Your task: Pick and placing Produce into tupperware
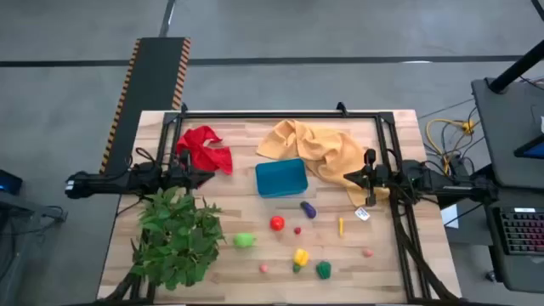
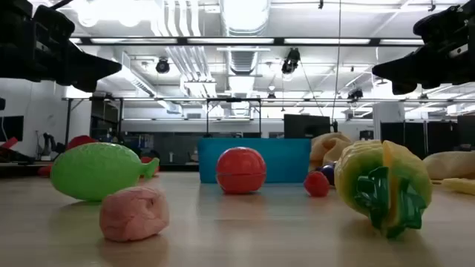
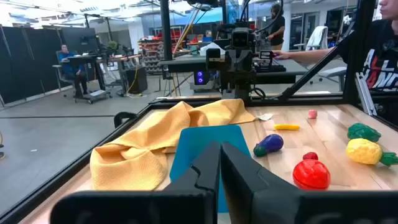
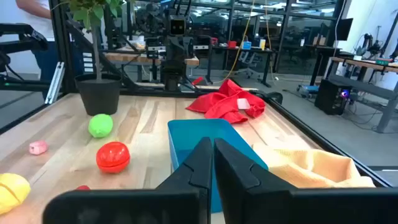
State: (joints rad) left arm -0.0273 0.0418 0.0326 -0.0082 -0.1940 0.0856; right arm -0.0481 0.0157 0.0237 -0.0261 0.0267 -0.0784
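The job has not really started. The blue tupperware [image 1: 281, 178] sits near the middle of the table [image 1: 391, 268], and nothing is inside it. All the produce lies on the wood between the tupperware and the table's near edge. There is a red tomato [image 1: 277, 223], a light green fruit [image 1: 245, 240], a purple eggplant [image 1: 308, 209], a thin yellow piece [image 1: 341, 225], a yellow pepper [image 1: 301, 257], a dark green one [image 1: 324, 270] and some tiny red and pink bits. So every piece has yet to be picked up and put in. The left gripper [image 1: 206, 177] hangs near the table's left edge, just beside the red cloth [image 1: 205, 148], with its fingers pressed together and holding nothing. The right gripper [image 1: 348, 178] hangs near the right edge, over the yellow cloth [image 1: 312, 145], and its fingers are together too, with nothing in them. A big leafy plant [image 1: 176, 237] stands at the near left corner.
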